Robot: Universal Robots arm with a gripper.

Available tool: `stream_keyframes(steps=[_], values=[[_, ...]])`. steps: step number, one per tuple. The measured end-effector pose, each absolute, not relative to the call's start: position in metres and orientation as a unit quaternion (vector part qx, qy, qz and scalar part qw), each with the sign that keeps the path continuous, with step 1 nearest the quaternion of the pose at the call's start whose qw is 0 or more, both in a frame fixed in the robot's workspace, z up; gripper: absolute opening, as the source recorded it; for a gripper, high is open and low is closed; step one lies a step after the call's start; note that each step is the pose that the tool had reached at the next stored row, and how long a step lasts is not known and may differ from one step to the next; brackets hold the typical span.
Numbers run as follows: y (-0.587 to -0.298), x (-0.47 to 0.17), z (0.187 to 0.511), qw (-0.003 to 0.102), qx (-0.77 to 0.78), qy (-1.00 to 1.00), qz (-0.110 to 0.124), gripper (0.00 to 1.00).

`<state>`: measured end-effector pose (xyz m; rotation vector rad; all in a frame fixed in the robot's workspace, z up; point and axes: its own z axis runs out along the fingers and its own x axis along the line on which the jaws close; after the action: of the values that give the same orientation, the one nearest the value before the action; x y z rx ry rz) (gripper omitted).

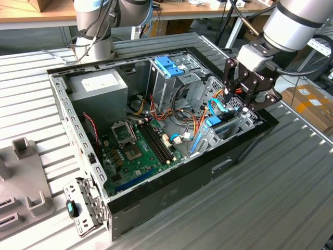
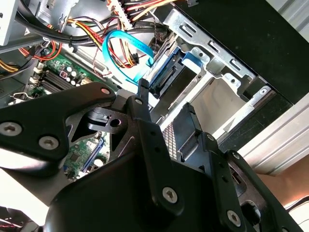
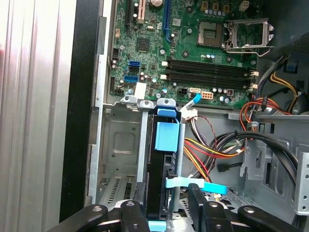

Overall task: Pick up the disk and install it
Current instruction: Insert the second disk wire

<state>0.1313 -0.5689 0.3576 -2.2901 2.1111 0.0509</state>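
Note:
The disk (image 1: 217,125) stands on edge in the drive bay at the exterior view's right end of the open computer case (image 1: 156,203). Light-blue rails frame its dark body (image 3: 164,159), and its top also shows in the second wrist view (image 2: 168,76). My gripper (image 1: 242,102) hangs just above that bay, open. In both wrist views its black fingers (image 3: 131,212) flank the line of the disk, apart from it. A light-blue flat cable (image 3: 195,184) crosses right by the fingertips (image 2: 143,92).
The motherboard (image 1: 136,146) lies on the case floor, with a grey power supply (image 1: 99,86) at the back and a metal cage with a blue latch (image 1: 169,65) beside it. Loose coloured wires (image 3: 212,150) run beside the bay. Grey fixtures (image 1: 23,172) lie on the slatted table.

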Motion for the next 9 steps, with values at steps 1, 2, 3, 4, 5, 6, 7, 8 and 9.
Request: stream_keyframes(steps=[1,2,3,4,5,6,7,8,9], values=[[-0.5689,0.1313,0.3577,0.013,-0.735,0.678,0.016,0.48],[-0.5689,0.1313,0.3577,0.013,-0.735,0.678,0.016,0.48],[-0.5689,0.1313,0.3579,0.013,-0.735,0.678,0.016,0.48],[-0.5689,0.1313,0.3579,0.013,-0.735,0.678,0.016,0.48],[-0.5689,0.1313,0.3579,0.013,-0.735,0.678,0.016,0.48],[-0.5689,0.1312,0.3579,0.013,-0.735,0.678,0.016,0.48],[-0.5689,0.1313,0.3580,0.013,-0.735,0.678,0.016,0.48],[-0.5689,0.1313,0.3580,0.013,-0.735,0.678,0.016,0.48],[-0.5689,0.1313,0.3581,0.013,-0.735,0.678,0.016,0.48]])
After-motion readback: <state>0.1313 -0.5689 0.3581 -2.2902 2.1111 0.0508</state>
